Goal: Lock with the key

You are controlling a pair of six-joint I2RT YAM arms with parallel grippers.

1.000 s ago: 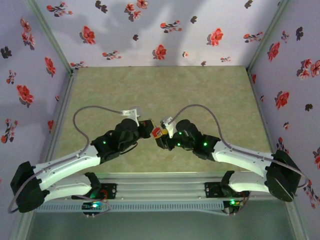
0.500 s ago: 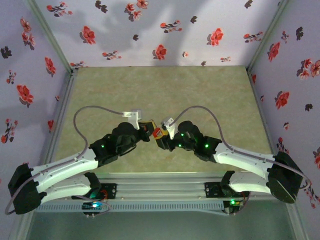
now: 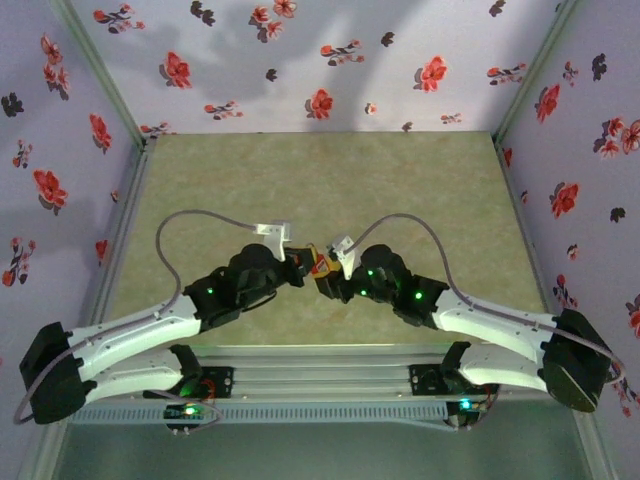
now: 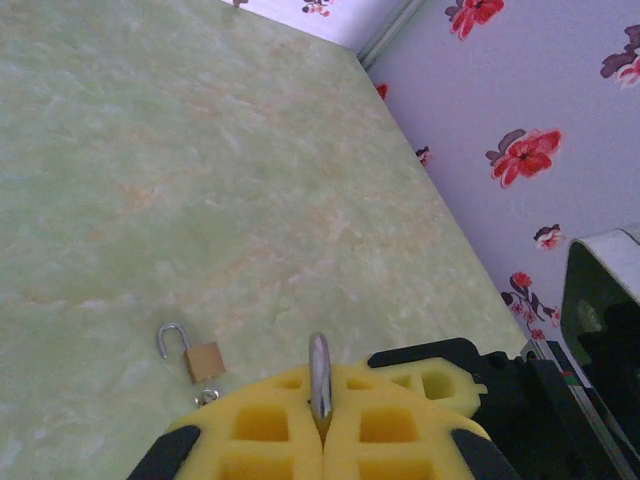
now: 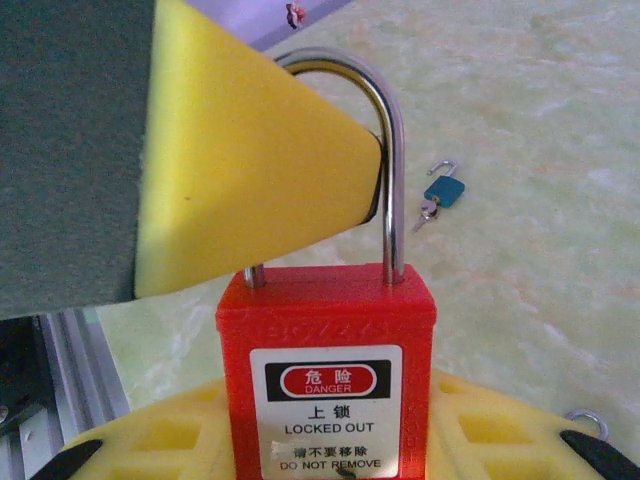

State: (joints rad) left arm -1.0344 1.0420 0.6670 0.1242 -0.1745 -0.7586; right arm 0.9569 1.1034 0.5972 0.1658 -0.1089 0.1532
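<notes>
Centrally, above the near part of the bench [image 3: 330,180]: left gripper [image 3: 303,262], jaws clamped shut on the steel shackle [image 4: 319,372] of the red padlock [image 5: 330,370]. Just right of that, right gripper [image 3: 326,278]; holds the padlock's body upright between its jaws, label facing the wrist camera. Down on the bench, a small brass padlock [image 4: 203,357] with shackle swung open, and a blue padlock [image 5: 444,190] with a key [image 5: 421,214] at its base.

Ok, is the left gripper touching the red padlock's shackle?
Touching. In the left wrist view the shackle of the red padlock sits clamped in the shut left gripper.
</notes>
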